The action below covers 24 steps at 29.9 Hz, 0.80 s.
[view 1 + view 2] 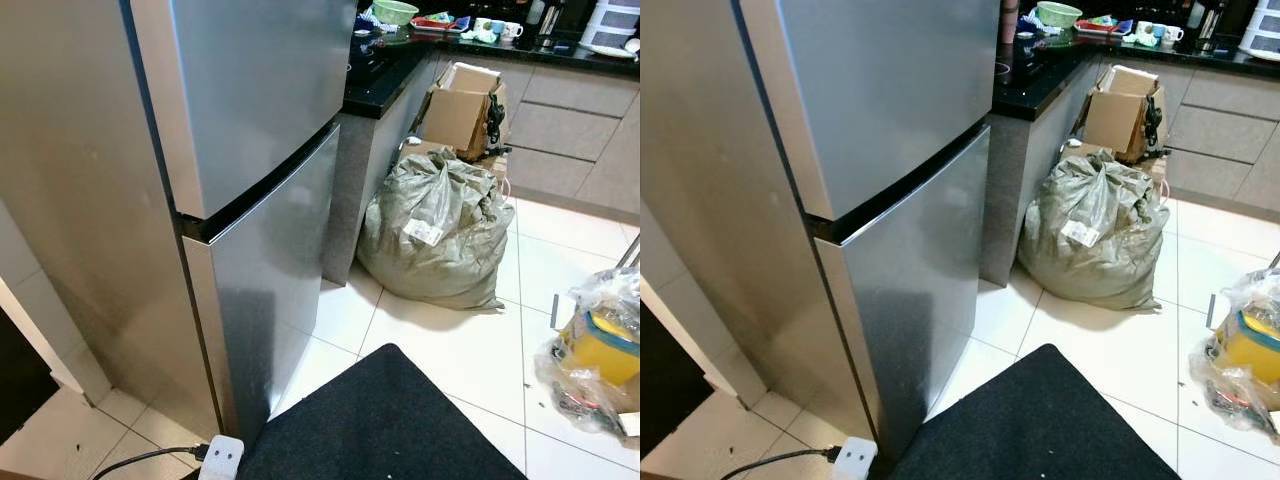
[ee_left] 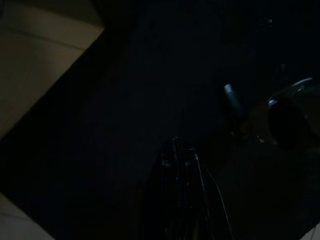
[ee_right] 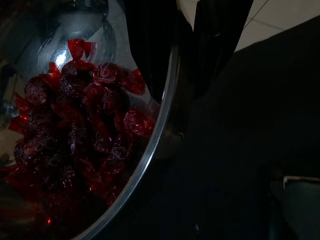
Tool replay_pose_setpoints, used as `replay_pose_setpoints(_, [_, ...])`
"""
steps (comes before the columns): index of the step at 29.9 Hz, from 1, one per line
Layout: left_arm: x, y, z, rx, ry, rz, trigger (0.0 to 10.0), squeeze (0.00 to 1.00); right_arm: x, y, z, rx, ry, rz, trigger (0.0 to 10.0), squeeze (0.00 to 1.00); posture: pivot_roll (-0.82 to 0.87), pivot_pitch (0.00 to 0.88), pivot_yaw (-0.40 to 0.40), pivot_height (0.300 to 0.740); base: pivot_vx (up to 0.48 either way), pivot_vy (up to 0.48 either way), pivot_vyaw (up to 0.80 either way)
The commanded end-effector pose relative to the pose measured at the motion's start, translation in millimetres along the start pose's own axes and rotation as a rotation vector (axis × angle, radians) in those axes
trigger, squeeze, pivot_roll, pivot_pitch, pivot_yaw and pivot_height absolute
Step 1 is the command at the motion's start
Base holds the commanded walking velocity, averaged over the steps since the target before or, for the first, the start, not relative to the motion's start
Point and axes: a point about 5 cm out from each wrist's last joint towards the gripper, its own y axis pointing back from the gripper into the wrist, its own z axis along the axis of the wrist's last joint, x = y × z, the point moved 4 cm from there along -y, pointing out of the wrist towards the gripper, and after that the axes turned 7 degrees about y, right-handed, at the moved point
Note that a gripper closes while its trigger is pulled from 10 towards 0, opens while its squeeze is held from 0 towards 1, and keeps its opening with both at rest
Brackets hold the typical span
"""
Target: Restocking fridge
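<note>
The fridge (image 1: pixel 230 200) is seen with both doors closed. A steel bowl (image 3: pixel 150 145) of red-wrapped sweets (image 3: pixel 80 125) is gripped at its rim by the right gripper (image 3: pixel 185 55); the left gripper's (image 2: pixel 182 165) state cannot be told.

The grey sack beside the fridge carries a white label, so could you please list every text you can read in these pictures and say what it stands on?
No text can be read.
White label on the grey sack: print too small and blurred.
Red sweet wrappers in the metal bowl: a pale pattern, no legible letters.
Cardboard box, fridge doors: no markings made out.
</note>
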Motion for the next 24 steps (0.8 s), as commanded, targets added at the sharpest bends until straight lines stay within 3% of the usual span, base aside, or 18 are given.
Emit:
replay_pose_setpoints(1, [5.0, 1.4, -6, 0.025, 0.007, 0.016, 10.0, 0.00, -4.2, 0.0, 5, -0.024, -0.005, -0.014, 10.0, 0.00, -0.14, 0.000, -0.018, 0.740, 0.000, -0.472, 0.00])
replay_pose_setpoints(5, [8.2, 1.7, -6, 0.023, -0.006, 0.040, 10.0, 0.00, -3.7, 0.0, 6, -0.027, -0.001, -0.011, 10.0, 0.00, -0.14, 0.000, -0.018, 0.740, 0.000, -0.472, 0.00])
replay_pose_setpoints(22, [24.0, 3.3, 4, -0.024, 0.051, 0.097, 10.0, 0.00, -0.3, -0.3, 10, -0.042, 0.044, 0.012, 10.0, 0.00, -0.13, 0.000, -0.026, 0.740, 0.000, 0.000, 0.00])
replay_pose_setpoints(24, [24.2, 3.3, 5, -0.026, 0.045, 0.095, 10.0, 0.00, -0.5, -0.4, 11, -0.043, 0.046, 0.013, 10.0, 0.00, -0.12, 0.000, -0.026, 0.740, 0.000, -0.480, 0.00])
